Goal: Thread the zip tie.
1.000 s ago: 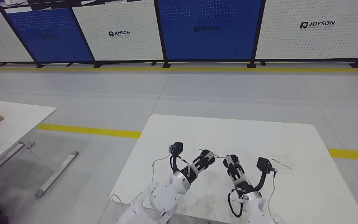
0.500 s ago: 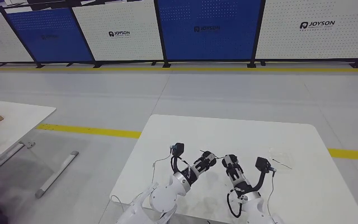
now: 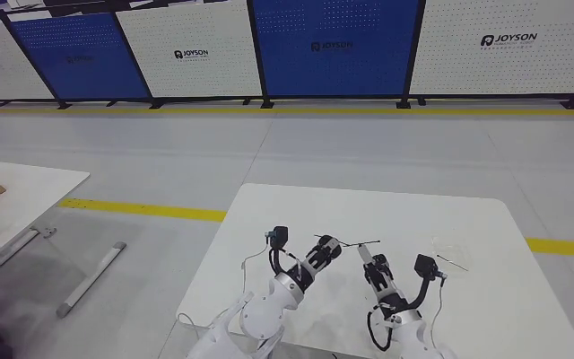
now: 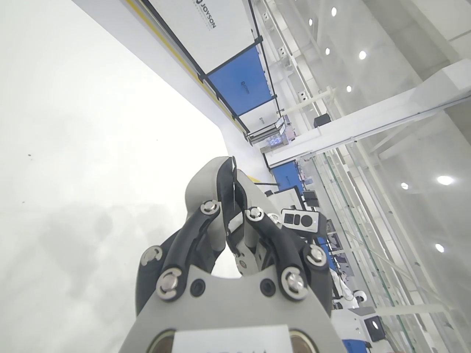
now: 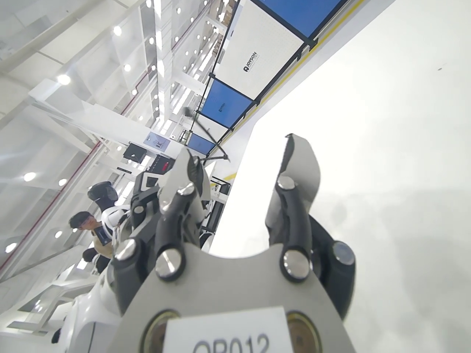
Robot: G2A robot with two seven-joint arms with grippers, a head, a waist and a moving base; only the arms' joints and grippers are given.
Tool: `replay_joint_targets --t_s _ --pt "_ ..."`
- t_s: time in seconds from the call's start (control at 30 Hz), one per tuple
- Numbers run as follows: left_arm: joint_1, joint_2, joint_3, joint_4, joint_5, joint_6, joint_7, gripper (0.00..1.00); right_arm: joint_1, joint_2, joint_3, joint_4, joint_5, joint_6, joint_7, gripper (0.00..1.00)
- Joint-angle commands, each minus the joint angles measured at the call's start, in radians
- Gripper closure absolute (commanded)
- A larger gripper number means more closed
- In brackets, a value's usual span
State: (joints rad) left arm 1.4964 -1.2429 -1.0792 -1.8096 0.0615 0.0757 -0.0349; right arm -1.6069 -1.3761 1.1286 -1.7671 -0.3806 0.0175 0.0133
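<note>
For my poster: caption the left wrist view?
Left hand shut on the thin black zip tie, white table behind.

From above, the zip tie (image 3: 354,242) is a hair-thin dark line, its head and any loop too small to tell. The pads of the left gripper (image 4: 230,170) hide only a short stretch of it. Near the right edge of the table (image 3: 269,215) lies a faint clear packet (image 3: 448,249), contents indiscernible.

zip tie (image 3: 357,243): black | table (image 3: 430,211): white | left claw (image 4: 230,170): grey, black
</note>
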Motion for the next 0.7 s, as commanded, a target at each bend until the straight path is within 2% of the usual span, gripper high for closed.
replay_joint_targets --t_s 0.0,0.13,0.53,0.67 --pt "0.002 -0.001 -0.006 -0.004 -0.021 0.005 0.012 1.0 -0.007 0.002 0.013 0.007 0.007 -0.01 -0.001 0.0" --pt "0.002 -0.005 -0.009 -0.017 -0.071 0.002 0.008 1.0 -0.007 0.002 0.017 0.011 0.006 -0.014 -0.007 0.0" --pt "0.002 -0.005 -0.009 -0.017 -0.071 0.002 0.008 1.0 -0.007 0.002 0.017 0.011 0.006 -0.014 -0.007 0.0" --pt "0.002 -0.005 -0.009 -0.017 -0.071 0.002 0.008 1.0 -0.008 0.008 0.036 0.017 -0.026 -0.017 0.026 0.0"
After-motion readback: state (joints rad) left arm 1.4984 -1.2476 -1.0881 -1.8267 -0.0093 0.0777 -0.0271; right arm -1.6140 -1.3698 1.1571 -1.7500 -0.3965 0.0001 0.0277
